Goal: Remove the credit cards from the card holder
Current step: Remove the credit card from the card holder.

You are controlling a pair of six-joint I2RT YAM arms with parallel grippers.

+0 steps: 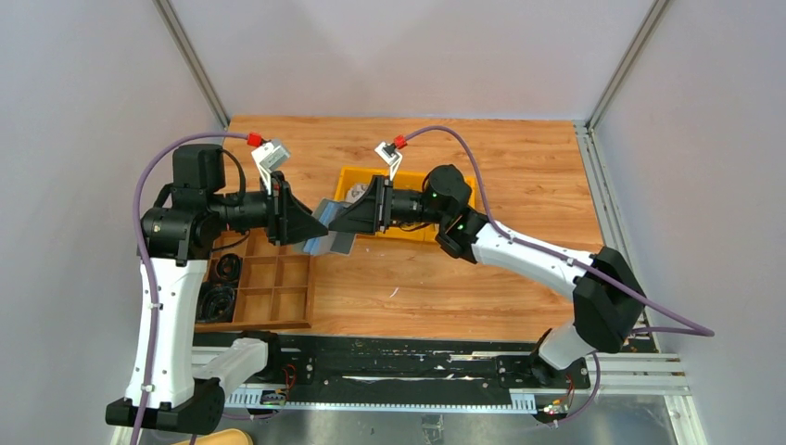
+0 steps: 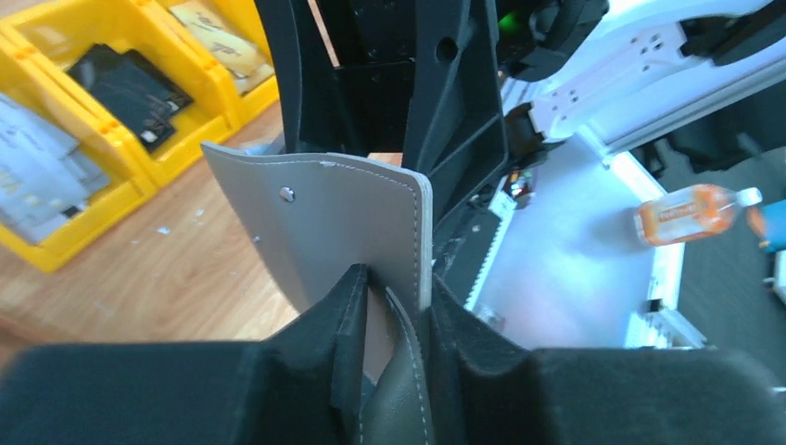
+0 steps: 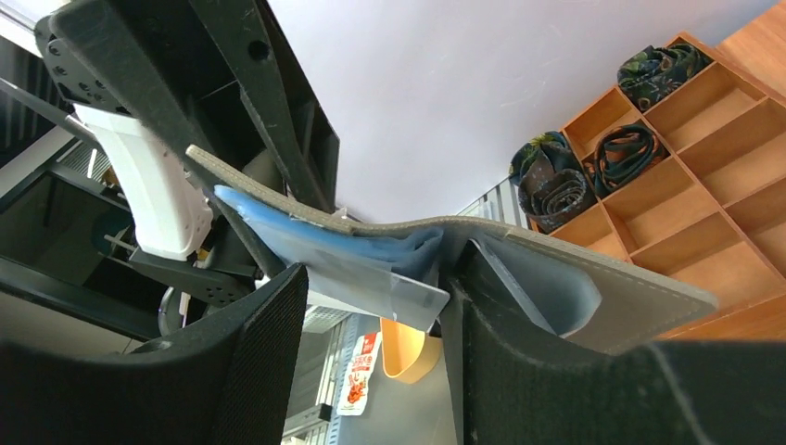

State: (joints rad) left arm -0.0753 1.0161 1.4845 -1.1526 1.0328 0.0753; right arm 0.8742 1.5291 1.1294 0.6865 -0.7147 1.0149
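Left gripper (image 2: 397,289) is pressed together on the card holder (image 2: 334,218), pinching its lower edge at the bottom centre of the left wrist view; the grey flap with a small snap stud stands upright above the fingers. Right gripper (image 3: 375,271) is spread. Its right finger (image 3: 556,371) is against the holder's fold, and daylight shows between the two fingers. A light grey credit card (image 3: 389,287) sticks out of a blue inner pocket into that gap, corner touching the right finger, not squeezed from both sides.

In the top view the holder hangs open in the air between the two grippers, centre-left of frame, above the desk (image 1: 445,278).

A yellow bin (image 1: 350,174) sits just behind the right gripper. In the upper left of the left wrist view its compartments hold a black item (image 2: 130,88), tan cards and light grey cards.

A wooden tray (image 1: 311,278) is at lower left under the left arm, with coiled dark straps (image 3: 556,176) in some compartments. An orange bottle (image 2: 690,211) lies at the right of the left wrist view, off the desk.
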